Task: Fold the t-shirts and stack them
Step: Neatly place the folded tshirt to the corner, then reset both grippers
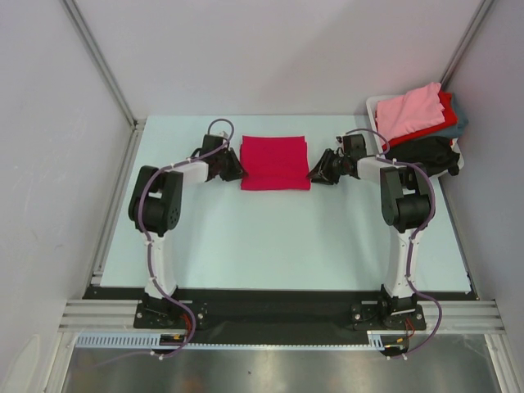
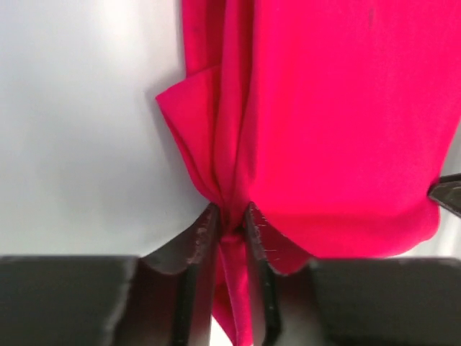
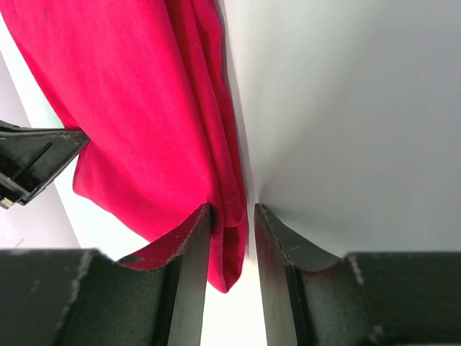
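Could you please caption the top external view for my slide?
Left pincer and right pincer at opposite edges of a folded crimson-magenta cloth t-shirt on the pale table.

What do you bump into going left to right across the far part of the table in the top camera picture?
Left gripper → crimson t-shirt, folded flat → right gripper → pile of other t-shirts, with a light pink one on top.

Soft matt cloth t-shirt lies creased on a smooth pale table.
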`<state>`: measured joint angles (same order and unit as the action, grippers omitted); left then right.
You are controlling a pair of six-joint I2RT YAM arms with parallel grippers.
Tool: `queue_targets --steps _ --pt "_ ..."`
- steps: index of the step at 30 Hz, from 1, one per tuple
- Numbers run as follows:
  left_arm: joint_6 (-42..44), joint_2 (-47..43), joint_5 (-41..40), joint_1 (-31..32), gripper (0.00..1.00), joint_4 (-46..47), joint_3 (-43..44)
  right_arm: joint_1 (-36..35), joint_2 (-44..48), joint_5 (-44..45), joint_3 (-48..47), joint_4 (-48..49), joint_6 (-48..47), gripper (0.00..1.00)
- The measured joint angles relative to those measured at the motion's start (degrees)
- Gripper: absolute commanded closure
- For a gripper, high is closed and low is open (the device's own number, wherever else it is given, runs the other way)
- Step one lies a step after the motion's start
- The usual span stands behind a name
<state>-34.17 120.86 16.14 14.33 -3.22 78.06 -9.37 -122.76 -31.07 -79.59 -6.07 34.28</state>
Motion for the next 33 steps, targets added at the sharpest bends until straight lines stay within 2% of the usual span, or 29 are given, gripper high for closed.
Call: queue_targets --steps 2,11,13,18,19,20,21,22,24,25,26,30,33 --pt "-0.83 0.70 1.05 -0.17 0.99 0.52 0.33 0.00 0.11 0.02 0.04 -0.07 0.00 0.64" --pt "-1.42 0.31 7.32 -5.14 1.00 3.08 -2.36 -0.04 1.79 0.79 1.20 -1.11 -0.04 0.57" --pt "-0.28 -0.85 7.87 -7.89 1.00 2.16 -3.54 -0.07 2.49 1.14 1.51 -1.20 0.02 0.53" --pt "4.26 -4.52 4.85 -19.10 0.98 -5.97 -3.98 -0.22 4.87 3.02 2.08 -1.09 0.66 0.52" --pt "5.14 -5.40 3.39 -21.64 0.92 -7.72 -3.93 -0.22 5.33 3.30 2.36 -0.92 0.74 0.52" --pt "6.08 -6.25 1.73 -23.98 0.80 -9.55 -3.89 -0.22 6.01 3.69 2.82 -0.72 1.05 0.52" --pt "7.04 -7.15 -0.07 -26.05 0.64 -11.21 -3.89 -0.22 6.60 3.89 3.23 -0.61 1.31 0.51" --pt "7.69 -7.87 -1.88 -27.63 0.43 -12.55 -3.89 -0.24 7.17 4.04 3.61 -0.50 1.51 0.51" --pt "8.63 -9.64 -6.60 -30.05 0.27 -15.23 -3.89 -0.26 7.98 4.35 3.89 -0.48 1.73 0.49" --pt "8.81 -10.54 -8.81 -30.36 0.10 -16.44 -3.89 -0.26 8.33 4.55 3.93 -0.31 1.81 0.47" --pt "9.18 -11.63 -10.67 -30.27 0.04 -17.53 -3.93 -0.26 8.66 4.74 4.07 -0.07 1.92 0.46" --pt "9.44 -18.01 -17.16 -28.59 0.03 -20.39 -4.94 -0.26 9.92 5.25 5.14 0.39 2.10 0.41" --pt "9.40 -26.86 -20.61 -27.02 0.03 -19.96 -7.87 -0.26 11.54 6.03 6.97 0.44 2.12 0.39"
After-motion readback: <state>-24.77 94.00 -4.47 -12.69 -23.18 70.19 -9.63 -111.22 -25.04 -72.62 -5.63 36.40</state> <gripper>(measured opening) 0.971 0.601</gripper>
